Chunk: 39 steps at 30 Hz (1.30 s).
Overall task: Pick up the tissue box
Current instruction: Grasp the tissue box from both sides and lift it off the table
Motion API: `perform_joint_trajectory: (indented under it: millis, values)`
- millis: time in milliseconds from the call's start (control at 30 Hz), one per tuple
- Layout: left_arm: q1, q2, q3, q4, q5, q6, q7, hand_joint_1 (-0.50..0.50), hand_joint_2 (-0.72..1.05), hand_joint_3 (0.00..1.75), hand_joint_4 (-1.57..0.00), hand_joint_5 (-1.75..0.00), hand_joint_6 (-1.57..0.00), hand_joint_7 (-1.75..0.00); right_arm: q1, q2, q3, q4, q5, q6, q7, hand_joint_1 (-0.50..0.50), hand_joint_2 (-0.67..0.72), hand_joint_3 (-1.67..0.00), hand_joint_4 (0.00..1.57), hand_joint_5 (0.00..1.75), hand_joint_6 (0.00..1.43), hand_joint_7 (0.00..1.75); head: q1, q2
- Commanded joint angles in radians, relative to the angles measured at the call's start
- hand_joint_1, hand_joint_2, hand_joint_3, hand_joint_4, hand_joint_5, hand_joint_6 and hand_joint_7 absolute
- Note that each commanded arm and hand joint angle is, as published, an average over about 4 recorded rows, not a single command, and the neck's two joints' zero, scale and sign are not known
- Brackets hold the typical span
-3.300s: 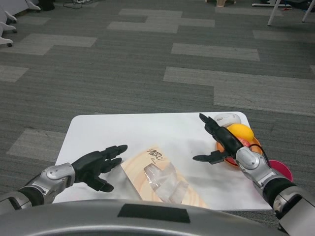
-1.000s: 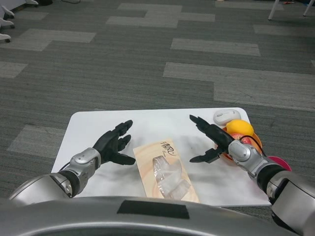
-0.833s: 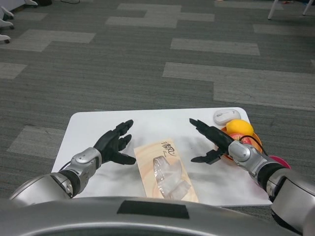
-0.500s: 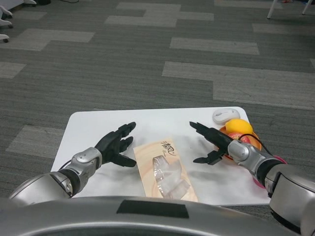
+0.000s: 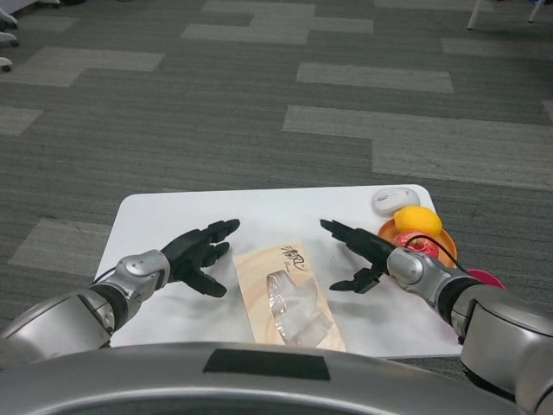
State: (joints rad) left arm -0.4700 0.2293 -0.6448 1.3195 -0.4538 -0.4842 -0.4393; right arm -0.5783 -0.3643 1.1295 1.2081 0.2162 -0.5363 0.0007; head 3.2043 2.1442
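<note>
Left hand [image 5: 200,253] and right hand [image 5: 356,257] are spread wide, nothing held | tissue box [image 5: 286,295] lies lower centre between them | both long sides should be pressed evenly before lifting.

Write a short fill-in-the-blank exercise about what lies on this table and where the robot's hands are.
1. The tissue box lies flat on the white table between the left hand and the ____ hand.
2. Both hands are open and hold ____.
3. The yellow fruit sits on an ____ plate.
4. The white computer mouse lies near the table's far ____ corner.

Missing words: right; nothing; orange; right
</note>
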Motion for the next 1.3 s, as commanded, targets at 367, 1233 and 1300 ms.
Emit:
perform_joint_trajectory:
  millis: [367,1233,1300]
  values:
    - [-0.047,-0.001,-0.035,-0.002,0.070,0.022,-0.006,0.50,1.05,0.17,-0.02,0.00,0.00,0.00,-0.031,0.011,0.028,0.003,-0.005,0.010,-0.006,-0.42,-0.54,-0.63,0.00,0.00,0.00,0.00,0.003,-0.004]
    - [-0.080,-0.077,-0.065,-0.020,0.165,-0.070,0.077,0.50,1.05,0.17,-0.04,0.00,0.00,0.00,-0.036,0.018,0.029,0.017,-0.003,0.024,-0.006,-0.42,-0.54,-0.63,0.00,0.00,0.00,0.00,0.006,0.018]
    - [-0.083,-0.080,-0.063,-0.019,0.165,-0.070,0.082,0.50,1.05,0.17,-0.04,0.00,0.00,0.00,-0.037,0.018,0.029,0.016,-0.003,0.024,-0.008,-0.42,-0.54,-0.63,0.00,0.00,0.00,0.00,0.004,0.020]
